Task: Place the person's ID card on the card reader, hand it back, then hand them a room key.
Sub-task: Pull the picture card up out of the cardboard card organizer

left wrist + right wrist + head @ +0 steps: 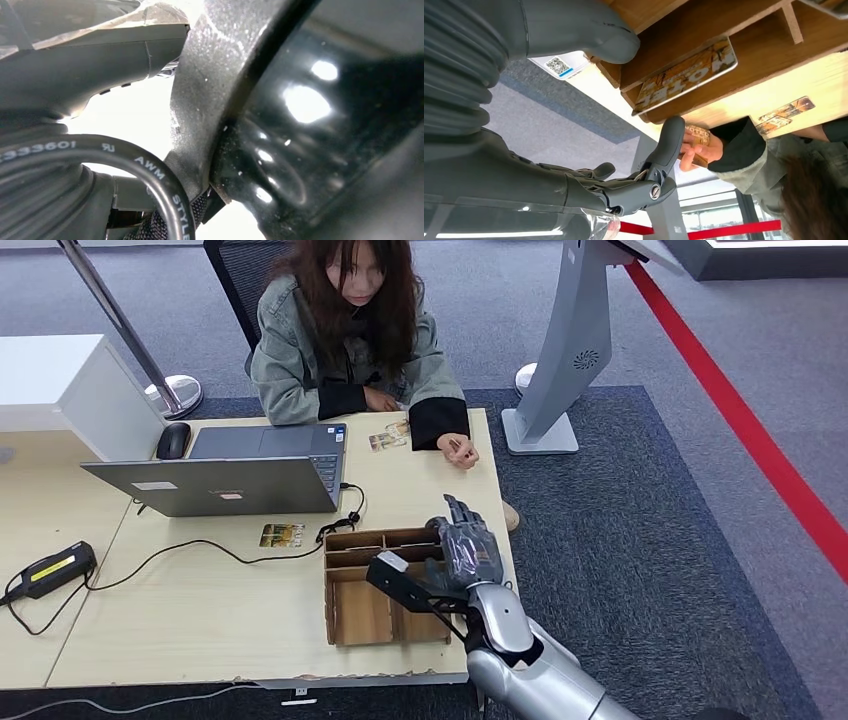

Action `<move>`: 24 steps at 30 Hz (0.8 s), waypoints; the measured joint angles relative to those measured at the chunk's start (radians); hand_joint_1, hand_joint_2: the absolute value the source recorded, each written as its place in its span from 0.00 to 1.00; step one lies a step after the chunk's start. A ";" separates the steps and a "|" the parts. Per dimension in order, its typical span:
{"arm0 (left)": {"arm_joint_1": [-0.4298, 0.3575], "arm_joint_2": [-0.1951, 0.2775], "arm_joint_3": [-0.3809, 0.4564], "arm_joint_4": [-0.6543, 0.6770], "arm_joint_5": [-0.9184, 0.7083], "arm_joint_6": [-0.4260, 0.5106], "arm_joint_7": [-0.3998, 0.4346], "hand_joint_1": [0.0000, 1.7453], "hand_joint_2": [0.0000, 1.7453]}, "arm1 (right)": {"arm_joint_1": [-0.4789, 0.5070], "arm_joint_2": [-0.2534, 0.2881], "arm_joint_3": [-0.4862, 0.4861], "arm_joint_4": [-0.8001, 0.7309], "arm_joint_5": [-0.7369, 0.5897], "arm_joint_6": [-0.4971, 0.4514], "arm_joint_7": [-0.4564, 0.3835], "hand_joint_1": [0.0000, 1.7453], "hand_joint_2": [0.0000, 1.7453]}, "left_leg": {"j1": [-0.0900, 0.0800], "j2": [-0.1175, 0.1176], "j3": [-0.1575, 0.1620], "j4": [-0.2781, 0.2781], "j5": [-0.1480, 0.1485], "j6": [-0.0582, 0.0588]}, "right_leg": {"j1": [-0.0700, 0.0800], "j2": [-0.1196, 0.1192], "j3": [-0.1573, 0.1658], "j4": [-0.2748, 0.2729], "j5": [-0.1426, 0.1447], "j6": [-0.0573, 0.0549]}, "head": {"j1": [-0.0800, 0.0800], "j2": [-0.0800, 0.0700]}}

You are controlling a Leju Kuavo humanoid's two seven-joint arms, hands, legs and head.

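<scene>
the right hand hovers over the far right corner of the cardboard organizer, its dark jointed fingers spread and holding nothing, thick grey thumb set apart from them; behind it come a ribbed grey cover and a smooth silver forearm. the left hand's state cannot be told: its wrist view gives dark glossy casing and a black cable at close range. in the organizer, a box of raw brown board split by thin dividers, a glossy room key printed "motel" leans on edge in a compartment near the hand. beyond it the person's hand, out of a black cuff and grey denim sleeve, holds a small brownish card at the table's far edge. more cards lie by the grey laptop, and one card lies just before it. pale wood-grain table; a black power adapter with a yellow label sits at its left, cable trailing. dark blue carpet, a red barrier belt, a white kiosk stand.
</scene>
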 joint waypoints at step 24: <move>-0.006 -0.009 0.000 0.000 -0.025 -0.003 0.000 0.00 1.00 | -0.029 0.037 -0.009 0.036 -0.022 -0.038 -0.041 0.70 1.00 | 0.000 0.000 0.000 0.000 0.000 0.000 | 0.000 0.000 0.000 0.000 0.000 0.000 | 0.000 0.000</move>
